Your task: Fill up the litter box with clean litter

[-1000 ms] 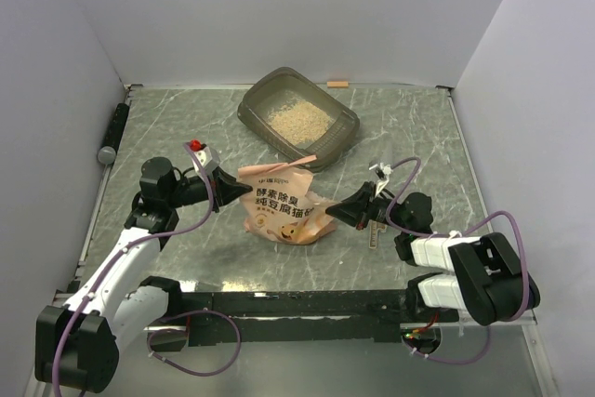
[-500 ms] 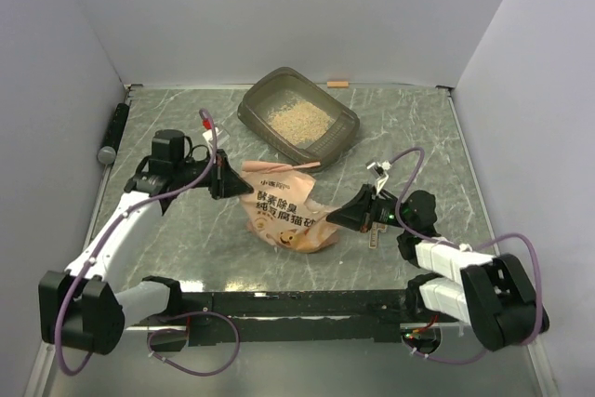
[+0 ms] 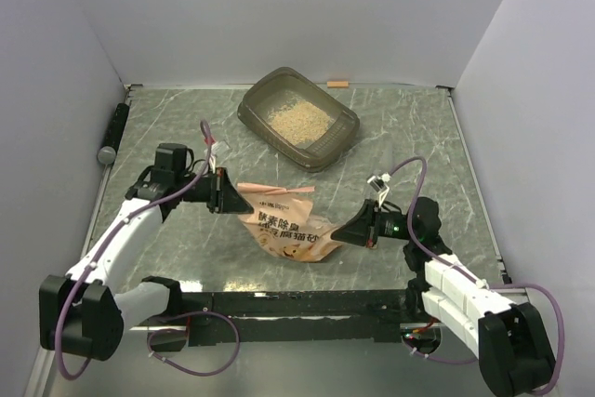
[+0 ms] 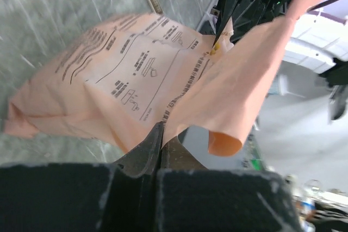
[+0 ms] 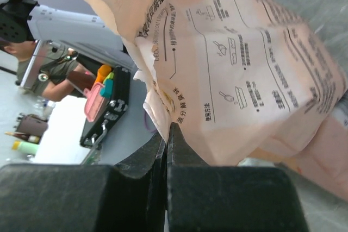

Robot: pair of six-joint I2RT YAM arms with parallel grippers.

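At lower centre of the top view, the pink bag [image 3: 290,230] sags between 2 arms. The left gripper [image 3: 226,194] is clamped on its upper-left edge and the right gripper [image 3: 353,229] pinches its right edge, likely to keep the soft, crinkled film spread for lifting and tipping. Beyond, at upper centre, the litter box [image 3: 327,148], a rigid grey-brown tray with rounded corners, sits on the marbled table [image 3: 418,137]. Pale grainy litter [image 3: 296,118] covers its floor.

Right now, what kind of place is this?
Probably a robot testing booth: plain white walls box in a grey marbled tabletop, and two white robot arms are mounted at its near edge.
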